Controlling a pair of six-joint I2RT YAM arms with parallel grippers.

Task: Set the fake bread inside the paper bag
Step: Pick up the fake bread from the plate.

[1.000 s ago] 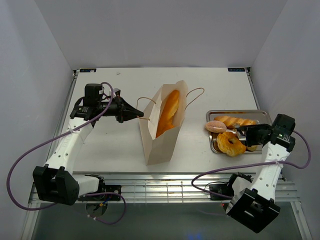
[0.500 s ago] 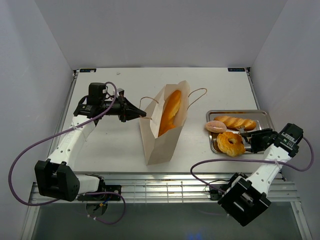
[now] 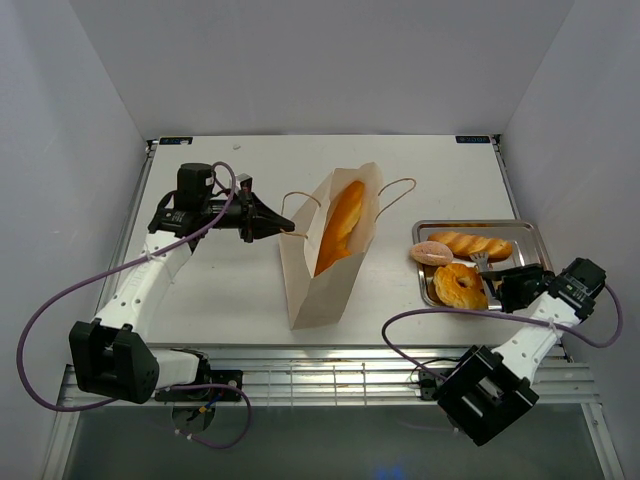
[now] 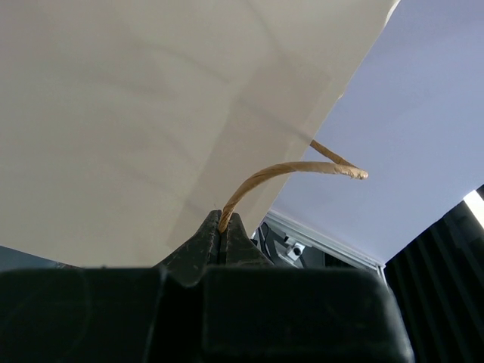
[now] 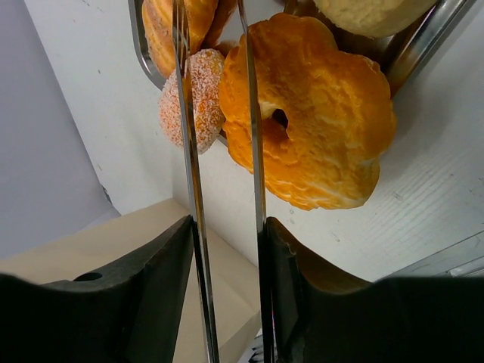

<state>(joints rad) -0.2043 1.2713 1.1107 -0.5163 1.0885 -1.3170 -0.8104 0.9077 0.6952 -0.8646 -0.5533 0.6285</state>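
Observation:
The tan paper bag point(image 3: 318, 282) stands mid-table with a long baguette point(image 3: 340, 225) leaning inside it. My left gripper point(image 3: 288, 228) is shut on the bag's near cord handle point(image 4: 291, 171), which runs out from between the jaws point(image 4: 220, 227) beside the bag's wall point(image 4: 151, 113). My right gripper point(image 3: 506, 287) holds metal tongs point(image 5: 252, 113), one blade against each finger, pointing at the tray. Just ahead of the blades lie a ring-shaped bun point(image 5: 325, 128) point(image 3: 461, 287) and a pinkish sugared bun point(image 5: 195, 98) point(image 3: 431, 253). A ridged loaf point(image 3: 470, 244) lies behind them.
The buns and the loaf sit in a shallow silver tray point(image 3: 530, 228) at the right, with the ring bun and the pinkish bun hanging over its edge. The bag's far handle point(image 3: 395, 190) loops out to the right. Grey walls close in the table on three sides.
My right arm has drawn back to the near right with the tongs, whose blades have spread a little. The left gripper has shifted slightly right with the handle.

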